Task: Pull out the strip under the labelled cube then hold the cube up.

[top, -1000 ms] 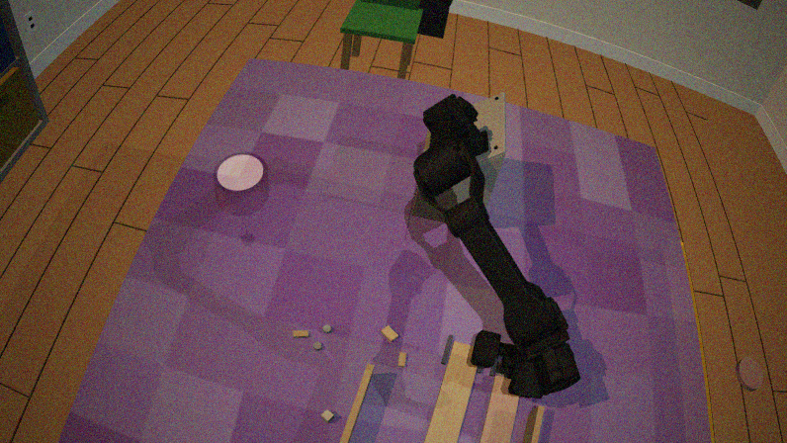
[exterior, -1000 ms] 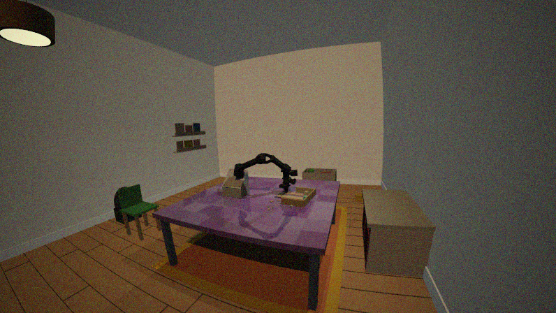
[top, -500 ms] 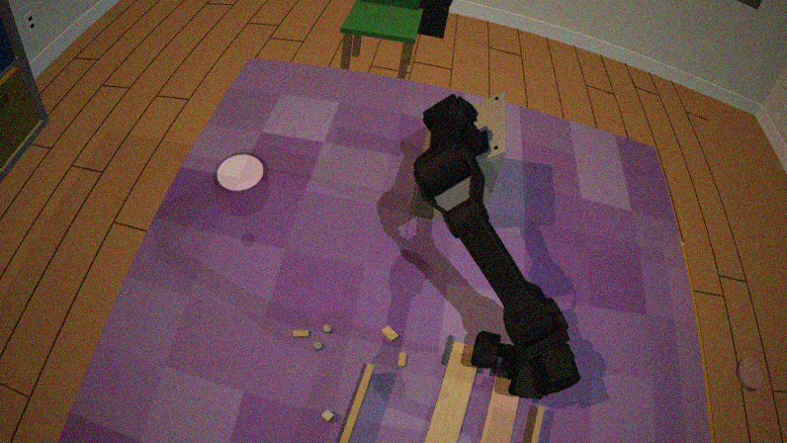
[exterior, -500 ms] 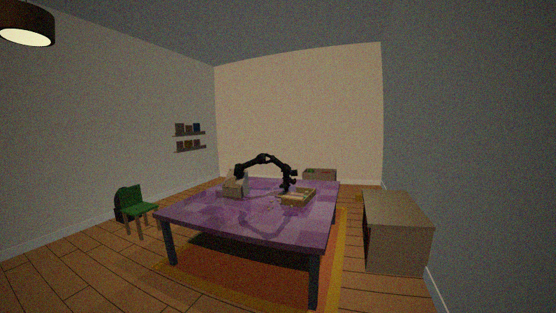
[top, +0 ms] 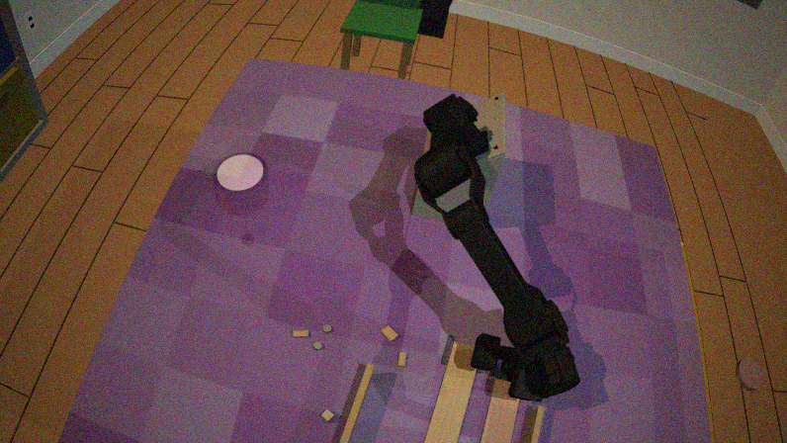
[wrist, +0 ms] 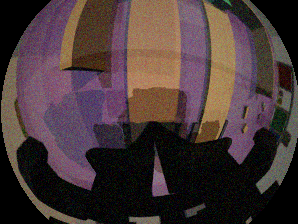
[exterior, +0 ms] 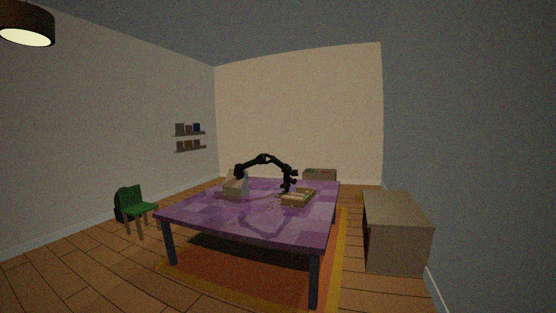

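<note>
Scanning top view left to right: white disc (top: 239, 172) far left on purple tabletop (top: 307, 275); small tan scraps (top: 389, 332) mid-front; parallel strips at front edge, widest tan strip (top: 452, 398) centre. Black arm (top: 489, 258) reaching down over strips. Fingers pressed together, pinching nothing, low above tan strip's near end. Labelled cube not discernible.

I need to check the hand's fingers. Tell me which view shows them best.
Wrist view: the shut fingers fill the foreground over a tan strip. Top view shows only the hand from above; exterior shows it tiny.
</note>
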